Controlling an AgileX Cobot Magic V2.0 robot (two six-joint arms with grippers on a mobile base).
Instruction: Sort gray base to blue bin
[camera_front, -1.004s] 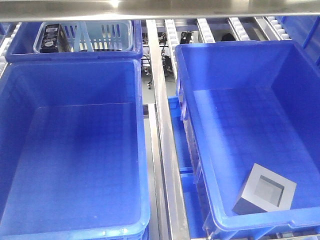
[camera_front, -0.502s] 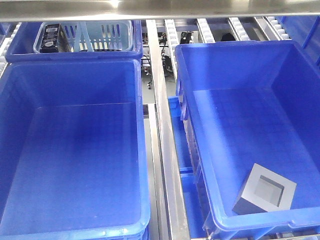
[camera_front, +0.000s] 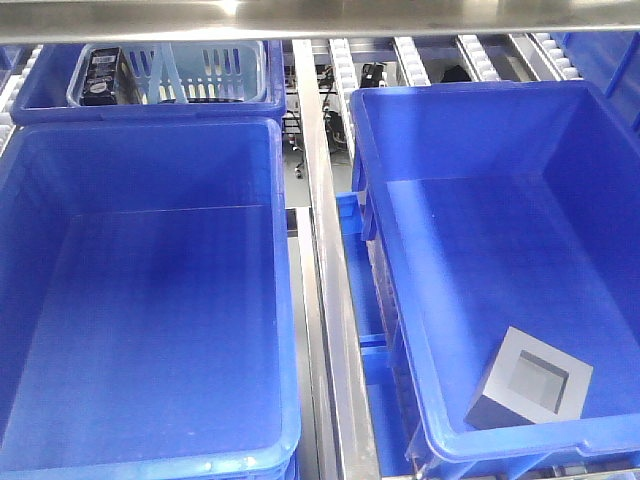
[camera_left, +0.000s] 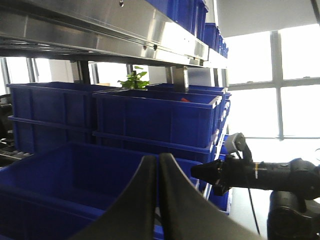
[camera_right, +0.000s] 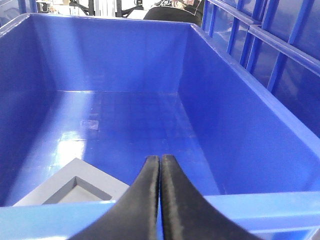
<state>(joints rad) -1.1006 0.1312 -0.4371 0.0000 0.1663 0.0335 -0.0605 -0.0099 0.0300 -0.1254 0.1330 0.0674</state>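
Gray base position: the gray base (camera_front: 530, 381) lies on the floor of the right-hand blue bin (camera_front: 400, 130), in that bin's near corner toward the middle rail, turned cornerwise to the walls, recess facing up.
Task state: judged from its place inside a blue bin, the sorting looks done or nearly so.
How it will handle: it looks rigid, with thick walls and a matte surface, so likely not slippery or fragile; probably moderate in weight for its size, though that is a guess.
Where to hold: one thick wall, one finger in the recess and one outside, or across two opposite outer faces; the near bin wall crowds the side nearest the robot.
Right gripper: the right gripper (camera_right: 160, 165) has its fingers pressed together, holding nothing, poised short of the near rim of the bin with the base just below and left of it in the wrist view.
Left gripper: the left gripper (camera_left: 158, 165) is also closed and empty, raised and facing shelves of other stacked blue bins (camera_left: 155, 117).
Other bin: the left blue bin (camera_front: 283, 300) shows only bare floor.
Behind: a pale slotted basket (camera_front: 230, 70) sits at the shelf's far left.
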